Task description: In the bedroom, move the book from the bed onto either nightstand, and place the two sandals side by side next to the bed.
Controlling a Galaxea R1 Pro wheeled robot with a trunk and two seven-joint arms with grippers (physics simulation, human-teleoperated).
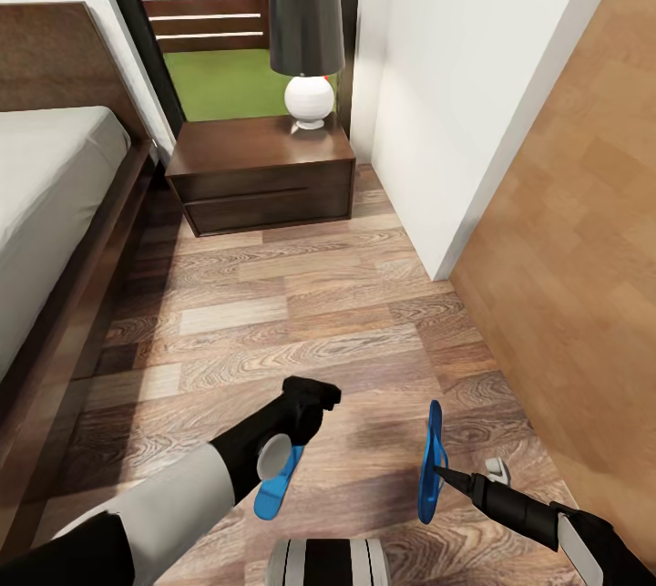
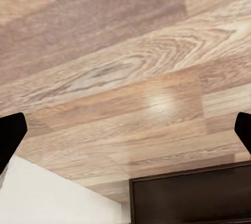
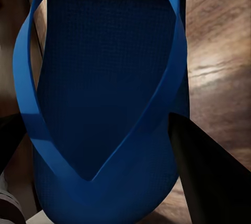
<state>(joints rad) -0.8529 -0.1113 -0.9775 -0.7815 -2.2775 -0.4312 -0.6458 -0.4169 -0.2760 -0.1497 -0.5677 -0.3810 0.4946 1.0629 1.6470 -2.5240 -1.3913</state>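
Observation:
One blue sandal lies flat on the plank floor, partly under my left forearm. My left gripper hovers just beyond it, open and empty; the left wrist view has its fingertips far apart over bare floor. My right gripper is shut on the second sandal, which it holds up on its edge above the floor. That sandal's sole and strap sit between the dark fingers. The bed runs along the left. The nightstand stands ahead by the window. The book is out of view.
A lamp with a dark shade and white base stands on the nightstand's right half. A white wall corner juts in on the right, leaving a floor strip between it and the bed. My base is at the bottom edge.

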